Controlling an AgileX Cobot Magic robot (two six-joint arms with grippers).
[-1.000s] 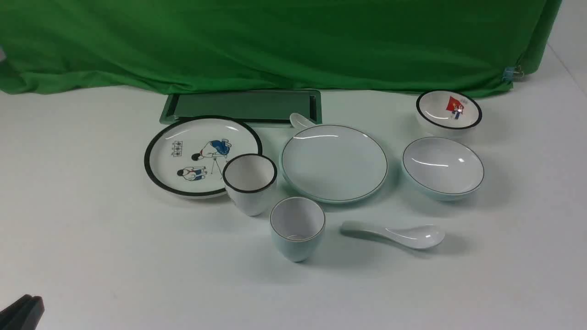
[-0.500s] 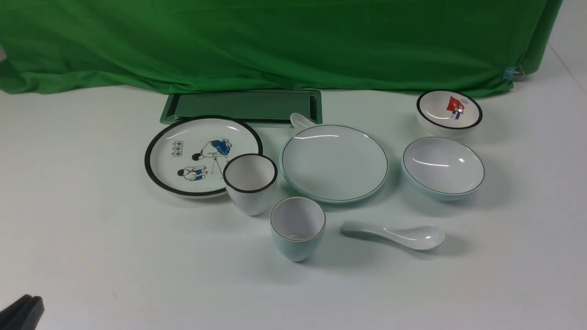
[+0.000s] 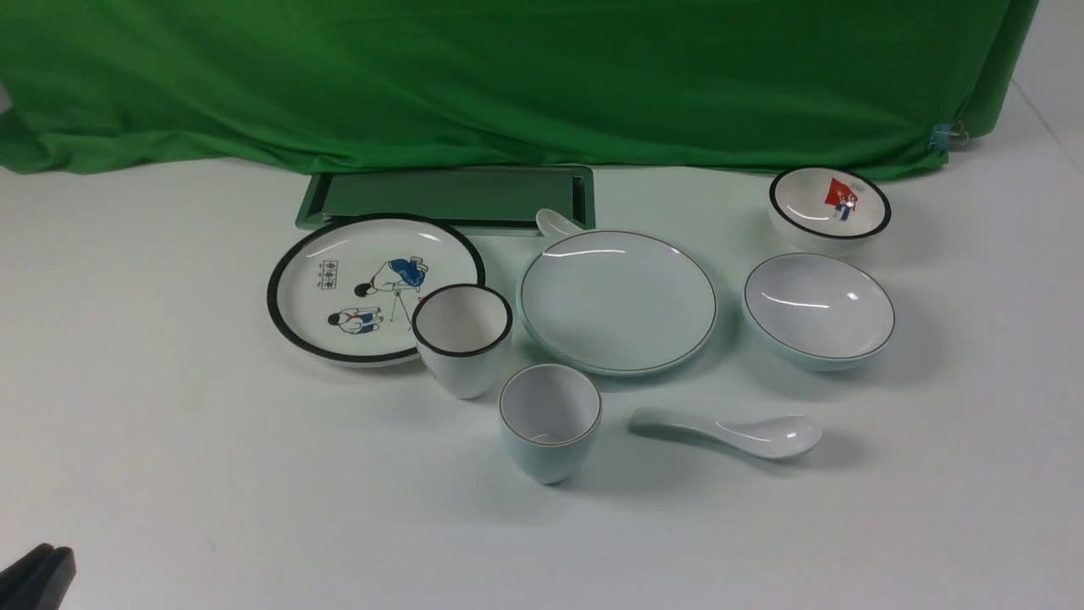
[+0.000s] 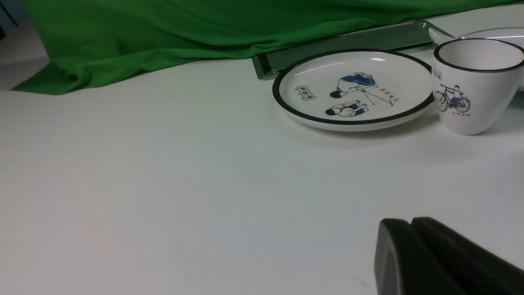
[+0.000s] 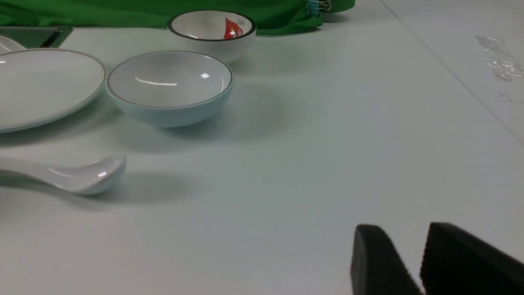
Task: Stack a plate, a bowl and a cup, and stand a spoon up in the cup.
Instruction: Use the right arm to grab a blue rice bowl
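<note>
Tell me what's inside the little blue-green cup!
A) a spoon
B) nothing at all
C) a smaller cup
B: the cup shows only its bare white inside, and the spoon lies flat on the table beside it, not touching it.

Your front and wrist cameras.
Front overlooks the table (image 3: 169,474); low wrist views share its bowl (image 5: 170,88) (right) and cartoon plate (image 4: 311,73) (left).

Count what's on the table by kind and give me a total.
Plates: 2, plain plate, cartoon plate
Bowls: 2, plain bowl, flag bowl
Cups: 2, plain cup, black-rimmed cup
Spoons: 2, front spoon, half-hidden spoon
Trays: 1, green tray
Total: 9
</note>
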